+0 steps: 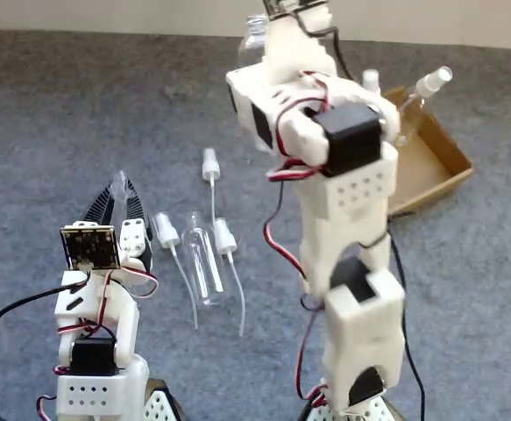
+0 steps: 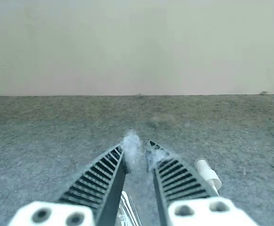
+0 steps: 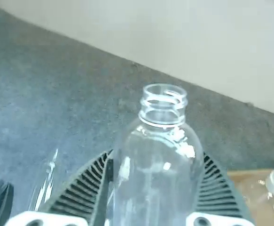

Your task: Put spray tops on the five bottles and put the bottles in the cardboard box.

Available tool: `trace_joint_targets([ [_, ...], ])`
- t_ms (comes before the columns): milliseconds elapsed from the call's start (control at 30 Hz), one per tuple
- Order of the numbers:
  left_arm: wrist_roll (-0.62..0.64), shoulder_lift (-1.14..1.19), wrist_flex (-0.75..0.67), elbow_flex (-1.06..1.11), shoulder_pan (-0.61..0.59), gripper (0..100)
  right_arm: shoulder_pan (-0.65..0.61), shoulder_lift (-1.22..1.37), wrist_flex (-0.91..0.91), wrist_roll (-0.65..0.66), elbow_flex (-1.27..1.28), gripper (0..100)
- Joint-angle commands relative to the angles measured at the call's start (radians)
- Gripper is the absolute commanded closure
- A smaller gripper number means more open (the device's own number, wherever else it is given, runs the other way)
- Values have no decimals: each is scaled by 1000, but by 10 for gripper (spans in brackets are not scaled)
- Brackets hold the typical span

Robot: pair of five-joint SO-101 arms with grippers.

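Note:
My right gripper (image 3: 155,165) is shut on a clear bottle (image 3: 162,155) with an open threaded neck and no top, held upright above the carpet at the far side (image 1: 253,35), beside the cardboard box (image 1: 443,167). Two bottles with white spray tops (image 1: 435,82) lean in the box. A bare bottle (image 1: 202,263) lies on the carpet between two spray tops (image 1: 166,231) (image 1: 224,235), and a third top (image 1: 209,165) lies farther back. My left gripper (image 2: 137,149) hovers low at the near left, shut, with a spray top (image 2: 207,173) just beside it.
Grey carpet covers the whole work area, and a pale wall runs along its far edge. The right arm's white body (image 1: 343,202) stretches over the middle right. Open carpet lies at the far left.

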Motion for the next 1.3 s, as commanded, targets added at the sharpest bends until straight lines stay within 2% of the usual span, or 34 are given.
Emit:
trace_joint_targets([
  [0, 5, -2, -26, 21, 25, 995, 15, -231, 16, 3, 213, 828],
  [267, 5, -5, -28, 21, 27, 995, 15, -621, 16, 5, 437, 828],
  [800, 3, -5, 20, 21, 91, 994, 16, -1086, 16, 6, 820, 828],
  [867, -28, -5, 34, 21, 91, 993, 16, -1147, 16, 6, 881, 828],
  [967, -114, -5, 60, 21, 111, 995, 16, -1242, 16, 6, 1024, 828],
  [1067, -129, -5, 75, 21, 150, 995, 16, -1345, -10, 3, 1196, 828],
  [1267, -130, -5, 97, 21, 162, 995, 16, -1590, -223, 5, 1584, 828],
])
